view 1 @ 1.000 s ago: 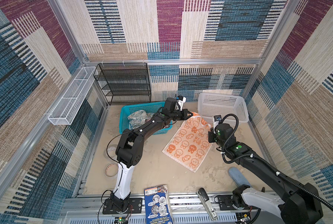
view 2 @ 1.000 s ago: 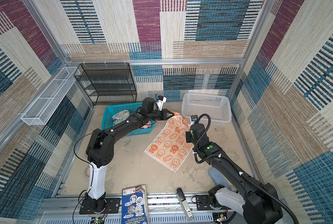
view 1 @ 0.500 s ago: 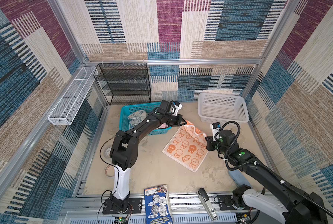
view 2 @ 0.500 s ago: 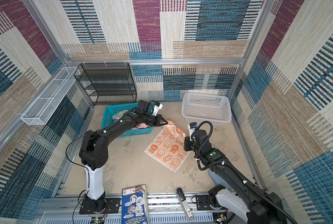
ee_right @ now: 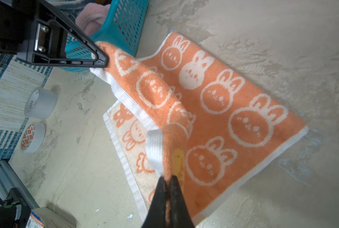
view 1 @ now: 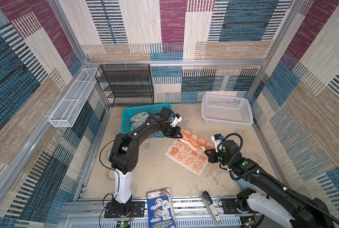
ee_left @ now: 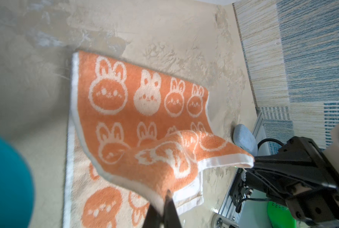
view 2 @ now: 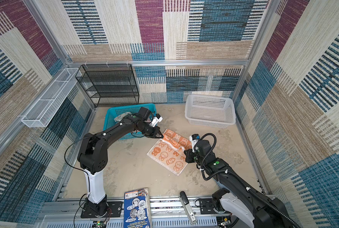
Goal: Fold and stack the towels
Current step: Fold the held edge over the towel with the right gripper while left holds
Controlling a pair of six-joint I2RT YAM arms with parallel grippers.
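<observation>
While left tool (view 1: 180, 136) and right tool (view 1: 205, 152) clamp corners, orange towel (view 1: 185, 157) sags between.

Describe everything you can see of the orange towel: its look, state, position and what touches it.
The orange towel looks like soft terry, printed with white rabbit faces and edged with a white ribbed border. Its underside is paler, with the colours reversed. The near part lies flat on the beige tabletop. The far edge is raised and curled over it. The left gripper is shut on one corner of that edge and the right gripper is shut on the other. The lifted strip sags between them.
</observation>
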